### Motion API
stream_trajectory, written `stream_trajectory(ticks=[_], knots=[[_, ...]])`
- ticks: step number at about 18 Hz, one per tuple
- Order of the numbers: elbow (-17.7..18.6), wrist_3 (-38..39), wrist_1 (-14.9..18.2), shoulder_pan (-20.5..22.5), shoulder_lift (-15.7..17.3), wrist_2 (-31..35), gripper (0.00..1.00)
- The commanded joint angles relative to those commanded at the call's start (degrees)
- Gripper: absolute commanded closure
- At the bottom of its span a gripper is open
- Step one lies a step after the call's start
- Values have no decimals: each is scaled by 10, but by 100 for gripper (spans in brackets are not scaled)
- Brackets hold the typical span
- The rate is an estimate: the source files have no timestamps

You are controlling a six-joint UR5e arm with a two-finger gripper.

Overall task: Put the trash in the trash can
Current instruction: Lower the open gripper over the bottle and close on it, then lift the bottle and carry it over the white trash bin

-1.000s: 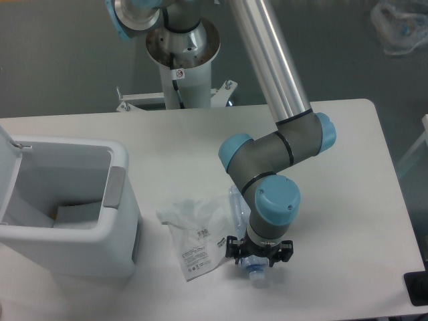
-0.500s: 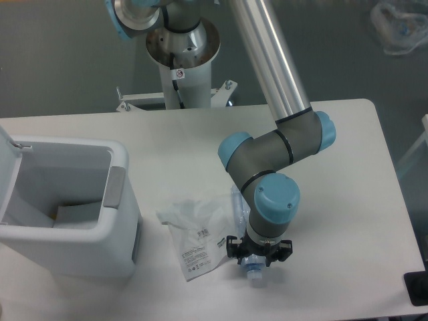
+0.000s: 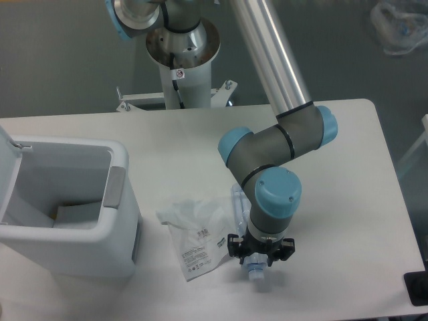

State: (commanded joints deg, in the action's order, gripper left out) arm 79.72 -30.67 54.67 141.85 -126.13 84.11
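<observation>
Bottle [image 3: 237, 204] lies flat on your bench [image 3: 348, 200] just right of the bag [image 3: 195, 235], long axis running near-to-far, pale cap toward the camera, tool [image 3: 257, 257] clenched on its cap end.

The white counter [image 3: 348, 200] spreads under and all around the claw, its rounded far corner up and to the right of it. Beyond the counter lies a grey floor [image 3: 60, 60]. Well above and right of the claw, at the top corner, a crumpled clear plastic wrapper [image 3: 400, 25] lies on that floor. A small dark object [image 3: 418, 287] sits at the right edge, level with the claw.
</observation>
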Motion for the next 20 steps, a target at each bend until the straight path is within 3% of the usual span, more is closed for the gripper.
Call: stream_trajectory(ticks=[6, 11, 16, 20], knots=[[-65, 5, -8, 24, 74, -15, 40], [-97, 89, -69, 26, 108, -83, 40], [-103, 105, -97, -10, 155, -102, 40], [-106, 115, -100, -53, 192, -109, 40]])
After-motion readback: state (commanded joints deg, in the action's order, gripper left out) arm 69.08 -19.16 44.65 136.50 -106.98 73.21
